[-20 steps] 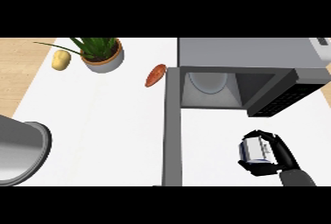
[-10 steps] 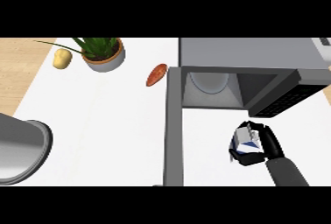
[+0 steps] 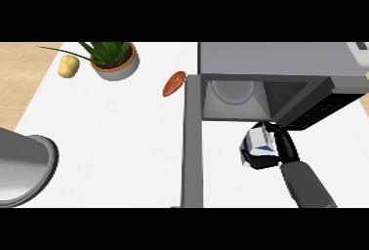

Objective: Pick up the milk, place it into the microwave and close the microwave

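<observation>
Milk carton held just in front of the open microwave.

The right hand [image 3: 277,149] has its fingers curled round the milk [image 3: 259,145], a small white carton with blue markings, above the counter [image 3: 108,136] and just short of the microwave [image 3: 277,68] mouth, whose door [image 3: 192,161] stands wide open. The carton is likely light, stiff-walled yet squashable and somewhat slick; gripping across its flat sides at mid-height seems safest. The left hand is not in view.

White-and-blue milk carton [image 3: 259,143] just before open microwave [image 3: 267,93].
</observation>
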